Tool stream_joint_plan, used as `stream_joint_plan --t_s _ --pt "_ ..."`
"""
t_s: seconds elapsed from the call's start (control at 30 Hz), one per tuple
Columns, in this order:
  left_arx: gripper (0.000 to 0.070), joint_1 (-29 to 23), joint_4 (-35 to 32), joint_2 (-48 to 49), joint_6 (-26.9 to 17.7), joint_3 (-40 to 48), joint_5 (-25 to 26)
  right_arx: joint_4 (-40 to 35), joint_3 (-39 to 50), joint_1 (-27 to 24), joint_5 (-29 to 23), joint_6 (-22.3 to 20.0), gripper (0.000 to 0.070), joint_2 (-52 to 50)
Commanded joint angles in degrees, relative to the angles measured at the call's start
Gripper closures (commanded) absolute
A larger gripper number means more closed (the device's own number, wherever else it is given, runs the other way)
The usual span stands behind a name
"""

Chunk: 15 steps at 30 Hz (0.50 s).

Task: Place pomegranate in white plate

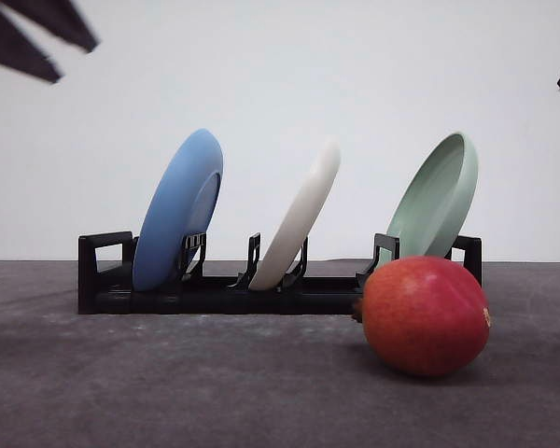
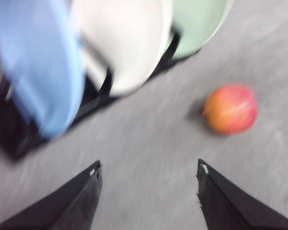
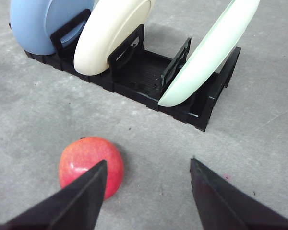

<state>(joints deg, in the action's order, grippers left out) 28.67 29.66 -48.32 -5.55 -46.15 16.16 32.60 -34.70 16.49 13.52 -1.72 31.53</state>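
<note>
So the pomegranate (image 1: 425, 315) sits on the tabletop (image 1: 168, 383) just in front of the rack (image 1: 215, 289), by the green plate (image 1: 439, 201); the white plate (image 1: 301, 217) stands in the rack's middle slot. Looks hefty, hard and slick, so I'd pinch it across the widest middle. Both the left claw (image 2: 149, 170) and the right claw (image 3: 148, 167) hang above, spread apart, holding nothing.
</note>
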Motion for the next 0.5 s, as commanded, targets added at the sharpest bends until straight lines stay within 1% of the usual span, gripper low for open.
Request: stream_joint_plan --t_s 0.0,0.23,0.37,0.47 --pt "0.035 1.66 -3.22 -1.77 -1.49 -1.29 -0.85 -0.39 -0.79 0.26 0.07 -0.3 0.0352 0.17" --pt "0.035 8.2 -16.13 -10.32 -1.5 -1.33 -7.77 -0.39 -0.79 0.26 0.07 -0.22 0.0352 0.15" --pt "0.035 10.72 -23.15 -15.87 -1.34 -1.55 -10.0 -0.39 -0.79 0.26 0.07 -0.2 0.0352 0.17" --pt "0.0349 12.03 -27.09 -20.0 -1.24 -2.56 -11.23 -0.39 -0.79 0.26 0.05 -0.2 0.0352 0.17"
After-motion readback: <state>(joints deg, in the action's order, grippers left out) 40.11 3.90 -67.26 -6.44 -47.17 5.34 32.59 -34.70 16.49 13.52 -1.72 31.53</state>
